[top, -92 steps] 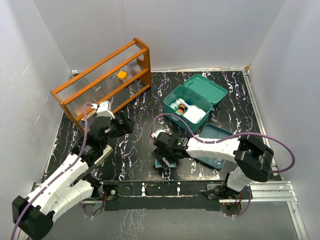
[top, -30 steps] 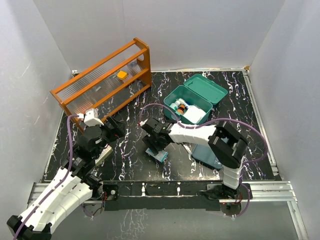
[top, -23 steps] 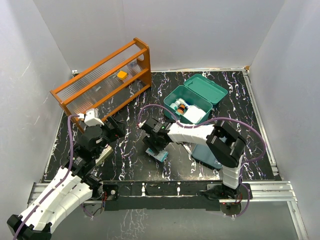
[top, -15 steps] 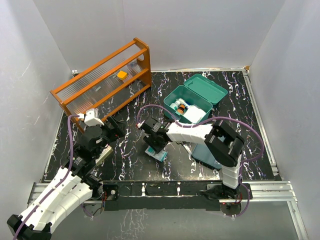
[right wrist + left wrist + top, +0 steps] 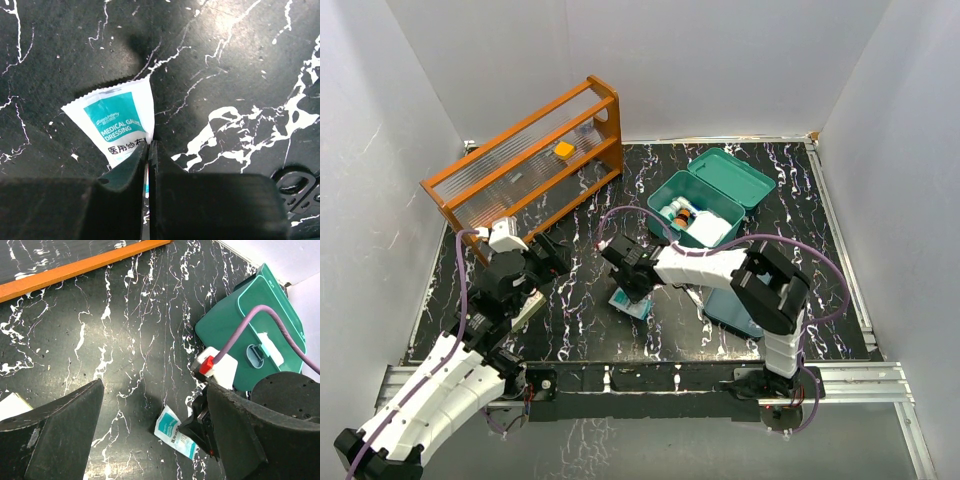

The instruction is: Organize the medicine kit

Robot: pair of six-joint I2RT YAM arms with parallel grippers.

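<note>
The medicine kit (image 5: 660, 203) is a teal box with its lid (image 5: 732, 175) swung open at the back right and small bottles and white items inside. In the left wrist view the medicine kit (image 5: 227, 325) shows its latch side. A white and teal medical dressing packet (image 5: 117, 122) lies on the black marble tabletop. My right gripper (image 5: 149, 144) is shut on the packet's right edge. From above, the packet (image 5: 632, 307) sticks out below the right gripper (image 5: 628, 290). My left gripper (image 5: 152, 387) hovers open and empty to the left of the packet (image 5: 172, 432).
An orange wooden rack (image 5: 525, 160) with clear slats stands at the back left. A blue-grey tray (image 5: 748, 265) lies partly under the right arm, near the kit. A pale flat item (image 5: 525, 310) lies beside the left arm.
My right gripper's jaws have closed onto the edge of the dressing packet. Before that, the right arm had shifted left across the table. The left gripper has shifted slightly left and stayed open.
</note>
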